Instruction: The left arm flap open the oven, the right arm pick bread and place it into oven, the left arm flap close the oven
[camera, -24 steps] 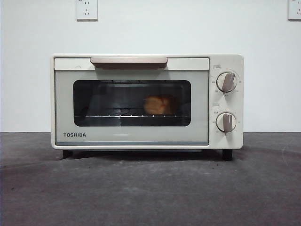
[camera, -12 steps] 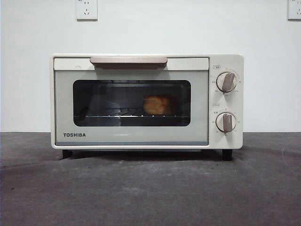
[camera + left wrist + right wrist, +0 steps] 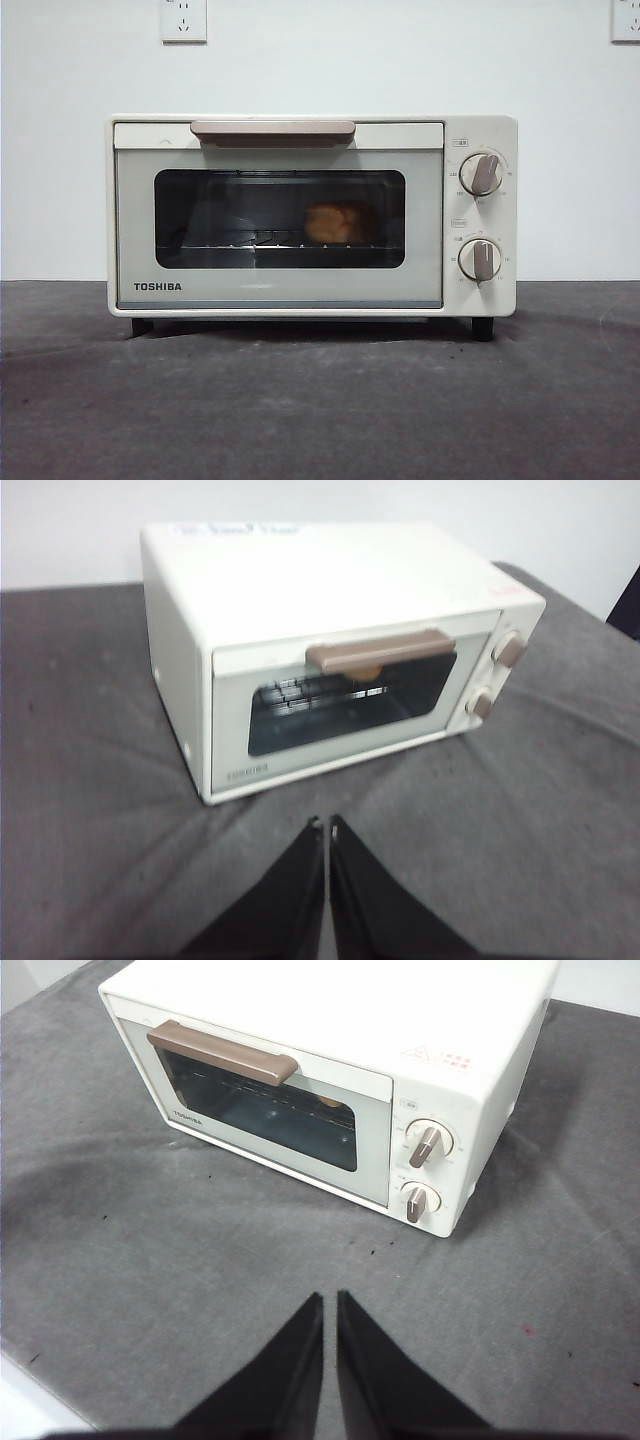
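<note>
The cream-white TOSHIBA oven (image 3: 311,215) stands in the middle of the grey table with its glass door closed and its beige bar handle (image 3: 273,130) at the top. The golden-orange bread (image 3: 333,223) sits inside on the rack, seen through the window. The oven also shows in the left wrist view (image 3: 330,650) and the right wrist view (image 3: 330,1070). My left gripper (image 3: 328,825) is shut and empty, held back above the table in front of the oven. My right gripper (image 3: 330,1300) is shut and empty, also held back from the oven. Neither arm shows in the front view.
Two round knobs (image 3: 481,174) sit on the oven's right panel. Grey cloth (image 3: 320,400) covers the table. Wall sockets (image 3: 183,20) are on the white wall behind.
</note>
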Tool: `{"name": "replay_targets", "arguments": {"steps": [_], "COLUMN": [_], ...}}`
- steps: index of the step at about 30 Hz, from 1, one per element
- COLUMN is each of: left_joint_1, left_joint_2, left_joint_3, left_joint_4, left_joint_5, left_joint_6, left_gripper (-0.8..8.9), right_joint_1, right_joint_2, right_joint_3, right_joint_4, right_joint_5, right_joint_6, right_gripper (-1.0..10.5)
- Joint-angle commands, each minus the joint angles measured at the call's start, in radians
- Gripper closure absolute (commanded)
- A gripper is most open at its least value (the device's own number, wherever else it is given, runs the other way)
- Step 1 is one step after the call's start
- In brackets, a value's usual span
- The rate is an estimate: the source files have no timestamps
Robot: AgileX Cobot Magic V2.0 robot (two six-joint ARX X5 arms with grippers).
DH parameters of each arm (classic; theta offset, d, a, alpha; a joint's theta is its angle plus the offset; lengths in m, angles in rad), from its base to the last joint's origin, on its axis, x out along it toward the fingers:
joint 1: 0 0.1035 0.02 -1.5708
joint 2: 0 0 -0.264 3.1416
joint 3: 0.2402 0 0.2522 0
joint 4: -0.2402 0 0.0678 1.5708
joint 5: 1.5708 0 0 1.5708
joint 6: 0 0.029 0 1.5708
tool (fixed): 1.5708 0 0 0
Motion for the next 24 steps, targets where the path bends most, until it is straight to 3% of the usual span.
{"name": "replay_targets", "arguments": {"steps": [1, 6, 10, 16, 24], "left_joint_1": [0.012, 0.065, 0.129, 0.171, 0.171], "left_joint_2": [-0.02, -0.091, -0.193, -0.296, -0.296], "left_joint_3": [-0.036, -0.221, -0.418, -0.69, -0.848], "left_joint_4": [0.047, 0.231, 0.39, 0.599, 0.644], "left_joint_5": [-0.002, -0.002, -0.016, -0.175, -0.304], "left_joint_6": [-0.008, -0.008, 0.044, -0.003, 0.003], "left_gripper": [7.97, 7.98, 7.97, 7.98, 7.97], "right_joint_1": [0.011, 0.011, 0.011, 0.011, 0.011], "right_joint_2": [0.005, 0.005, 0.005, 0.005, 0.005], "right_joint_3": [0.018, 0.018, 0.018, 0.018, 0.019], "right_joint_4": [0.011, 0.011, 0.011, 0.011, 0.013], "right_joint_5": [0.004, 0.004, 0.004, 0.004, 0.004], "right_joint_6": [-0.005, -0.005, -0.005, -0.005, -0.005], "right_gripper": [9.3, 9.3, 9.3, 9.3, 9.3]}}
